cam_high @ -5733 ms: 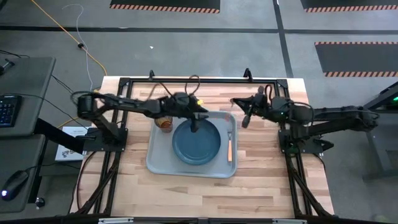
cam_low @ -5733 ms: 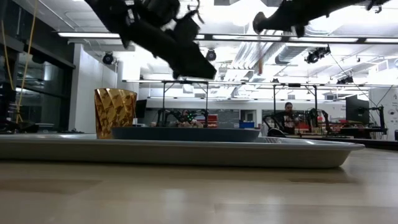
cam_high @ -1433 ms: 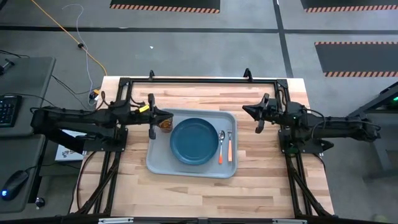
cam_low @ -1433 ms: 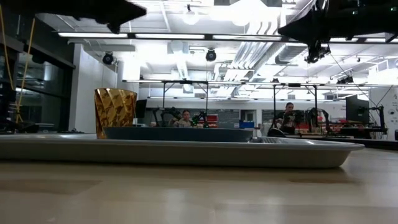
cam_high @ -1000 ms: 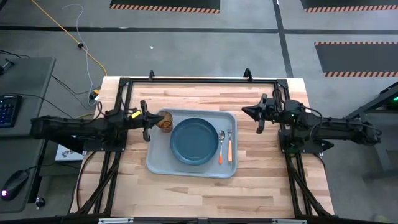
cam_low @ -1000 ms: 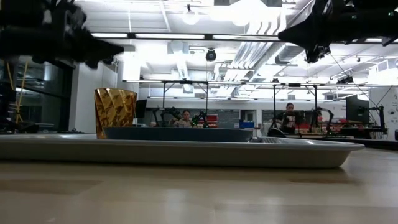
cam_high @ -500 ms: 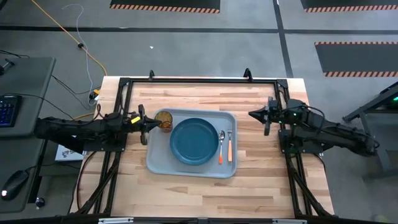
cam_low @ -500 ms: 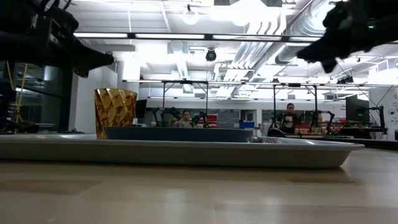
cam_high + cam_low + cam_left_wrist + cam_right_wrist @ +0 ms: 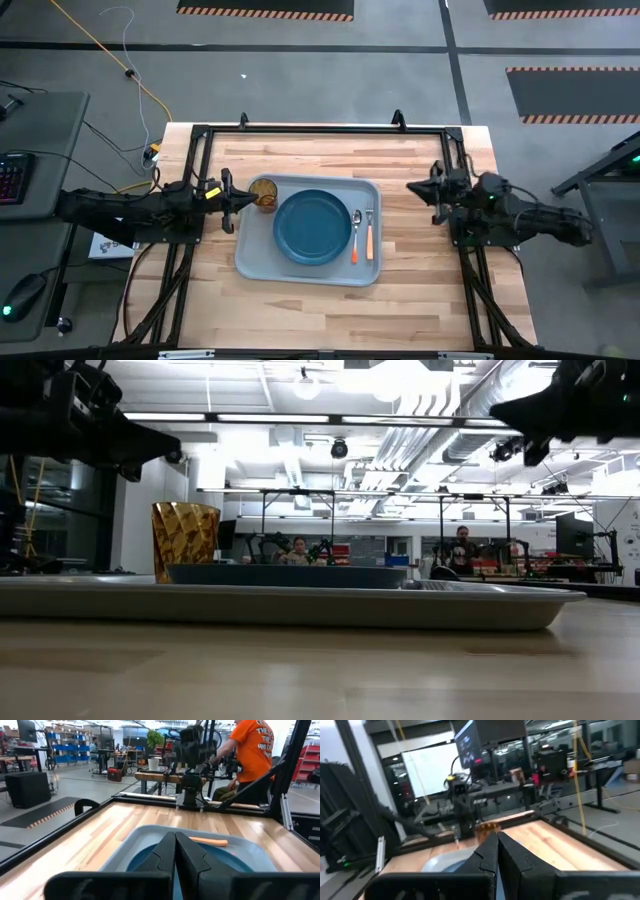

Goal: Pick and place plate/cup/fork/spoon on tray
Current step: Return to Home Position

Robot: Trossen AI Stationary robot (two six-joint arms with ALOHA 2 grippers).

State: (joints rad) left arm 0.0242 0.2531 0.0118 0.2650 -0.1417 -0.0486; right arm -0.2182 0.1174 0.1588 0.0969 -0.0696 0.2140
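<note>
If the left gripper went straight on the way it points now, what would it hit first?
Probably the cup, right ahead of the left gripper, though it may pass above its rim.

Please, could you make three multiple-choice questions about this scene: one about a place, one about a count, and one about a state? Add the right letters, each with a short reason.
1. Where does the small translucent amber cup stand?
A. off the tray
B. in a corner of the pale grey-blue rectangular tray, beside the round dark blue plate
C. on the plate

2. How many utensils lie on the tray?
A. one
B. two
C. four

3. In what state are the left hand and the right hand?
A. both shut and empty
B. both open
C. the left one shut on the cup

Answers:
1 B: the high view shows it inside the rim, next to the plate.
2 B: a silver spoon with an orange end and an orange-handled fork lie side by side.
3 A: in each wrist view the fingers meet with nothing between them.
</note>
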